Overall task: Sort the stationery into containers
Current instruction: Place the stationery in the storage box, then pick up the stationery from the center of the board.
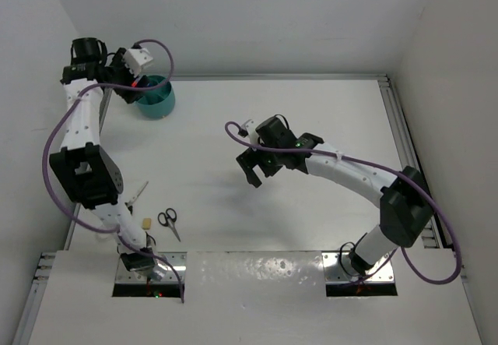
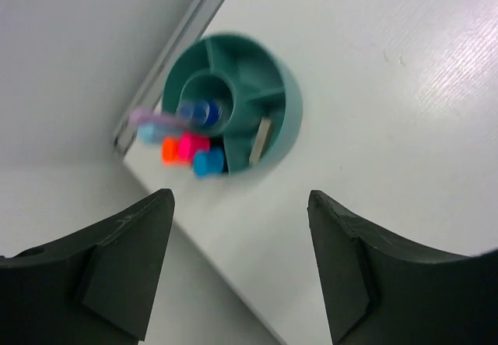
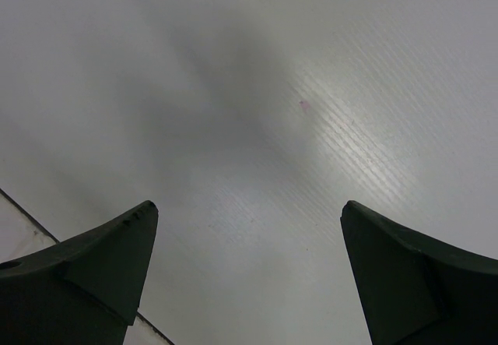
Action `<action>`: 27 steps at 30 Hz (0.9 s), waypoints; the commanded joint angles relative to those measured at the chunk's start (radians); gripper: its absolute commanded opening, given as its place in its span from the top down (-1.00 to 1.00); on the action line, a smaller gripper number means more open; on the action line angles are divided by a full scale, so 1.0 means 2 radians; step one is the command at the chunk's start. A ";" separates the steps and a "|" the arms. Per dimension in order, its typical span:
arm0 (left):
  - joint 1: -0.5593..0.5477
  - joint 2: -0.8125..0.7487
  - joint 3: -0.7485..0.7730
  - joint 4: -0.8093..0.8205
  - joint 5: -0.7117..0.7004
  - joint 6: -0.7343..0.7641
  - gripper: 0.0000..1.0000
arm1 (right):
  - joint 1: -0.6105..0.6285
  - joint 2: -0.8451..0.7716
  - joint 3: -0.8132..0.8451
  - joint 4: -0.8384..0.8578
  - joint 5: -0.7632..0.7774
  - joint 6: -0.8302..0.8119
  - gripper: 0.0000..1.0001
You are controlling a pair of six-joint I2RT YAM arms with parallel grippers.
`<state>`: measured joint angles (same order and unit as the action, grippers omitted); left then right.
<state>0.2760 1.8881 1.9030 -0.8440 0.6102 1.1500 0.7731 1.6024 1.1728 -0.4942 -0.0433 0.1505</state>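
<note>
The round teal container stands at the far left of the table, by the wall. Seen from the left wrist, the container holds upright markers: pink, orange, blue and light-blue, plus a flat tan piece in a side compartment. My left gripper hangs open above the cup with nothing between its fingers; from the top it is the left gripper. Black-handled scissors and a tan eraser lie near the left arm's base. My right gripper is open over bare table, empty.
A pale slim item lies beside the left arm, too small to name. Walls close in the table at the left and back, and a metal rail runs along the right edge. The cup sits close to the table's left edge.
</note>
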 commanded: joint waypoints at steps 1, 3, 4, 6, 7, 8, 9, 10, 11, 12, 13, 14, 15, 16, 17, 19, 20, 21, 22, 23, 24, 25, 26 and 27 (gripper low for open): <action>0.008 -0.063 -0.026 -0.074 -0.139 -0.112 -0.35 | 0.009 -0.043 -0.016 0.032 0.017 0.024 -0.98; 0.018 -0.093 -0.089 -0.113 -0.224 -0.145 -0.35 | 0.015 -0.054 -0.023 0.037 0.021 0.028 -0.98; 0.024 -0.108 -0.115 -0.123 -0.244 -0.148 -0.35 | 0.016 -0.056 -0.023 0.036 0.021 0.027 -0.98; 0.031 -0.148 -0.175 -0.152 -0.257 -0.149 -0.36 | 0.018 -0.059 -0.023 0.035 0.035 0.027 -0.98; 0.039 -0.162 -0.233 -0.163 -0.254 -0.142 -0.36 | 0.018 -0.059 -0.020 0.035 0.042 0.030 -0.98; 0.044 -0.177 -0.262 -0.166 -0.251 -0.136 -0.36 | 0.018 -0.057 -0.019 0.038 0.045 0.032 -0.98; 0.045 -0.204 -0.286 -0.169 -0.251 -0.131 -0.36 | 0.018 -0.056 -0.014 0.041 0.049 0.034 -0.98; 0.051 -0.215 -0.325 -0.173 -0.252 -0.123 -0.34 | 0.021 -0.056 -0.013 0.048 0.052 0.037 -0.98; 0.054 -0.223 -0.339 -0.188 -0.254 -0.118 -0.24 | 0.024 -0.058 -0.013 0.053 0.060 0.047 -0.98; 0.058 -0.226 -0.349 -0.195 -0.257 -0.113 -0.18 | 0.026 -0.059 -0.020 0.061 0.065 0.053 -0.97; 0.067 -0.228 -0.365 -0.201 -0.258 -0.105 -0.15 | 0.030 -0.061 -0.028 0.074 0.073 0.057 -0.98; 0.071 -0.228 -0.373 -0.208 -0.259 -0.099 -0.07 | 0.035 -0.064 -0.035 0.082 0.078 0.065 -0.98; 0.076 -0.230 -0.386 -0.211 -0.261 -0.095 -0.03 | 0.044 -0.071 -0.056 0.091 0.088 0.068 -0.98; 0.082 -0.230 -0.391 -0.213 -0.264 -0.093 -0.01 | 0.047 -0.073 -0.067 0.107 0.089 0.070 -0.98; 0.082 -0.228 -0.394 -0.216 -0.268 -0.096 0.01 | 0.050 -0.077 -0.077 0.114 0.091 0.076 -0.98; 0.081 -0.227 -0.396 -0.221 -0.276 -0.111 0.01 | 0.058 -0.081 -0.106 0.130 0.098 0.087 -0.98; 0.079 -0.226 -0.395 -0.223 -0.274 -0.115 0.01 | 0.058 -0.082 -0.112 0.133 0.101 0.089 -0.98; 0.069 -0.226 -0.396 -0.225 -0.270 -0.117 0.00 | 0.061 -0.082 -0.123 0.133 0.101 0.092 -0.98; 0.060 -0.227 -0.398 -0.223 -0.269 -0.128 -0.02 | 0.063 -0.083 -0.127 0.133 0.104 0.097 -0.98; 0.052 -0.230 -0.402 -0.220 -0.268 -0.132 -0.04 | 0.065 -0.085 -0.131 0.133 0.104 0.097 -0.98; 0.039 -0.234 -0.408 -0.218 -0.261 -0.142 -0.04 | 0.067 -0.086 -0.141 0.135 0.107 0.098 -0.98; 0.030 -0.235 -0.410 -0.220 -0.256 -0.148 -0.06 | 0.068 -0.088 -0.148 0.140 0.110 0.101 -0.98; 0.024 -0.231 -0.411 -0.223 -0.240 -0.153 -0.07 | 0.070 -0.089 -0.155 0.144 0.112 0.102 -0.98; 0.014 -0.230 -0.410 -0.225 -0.232 -0.163 -0.08 | 0.071 -0.089 -0.164 0.150 0.114 0.103 -0.98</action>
<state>0.3470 1.4578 1.0904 -1.2778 0.0917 0.8818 0.9039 1.4624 0.8684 -0.2691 0.1463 0.3233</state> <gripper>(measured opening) 0.535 0.985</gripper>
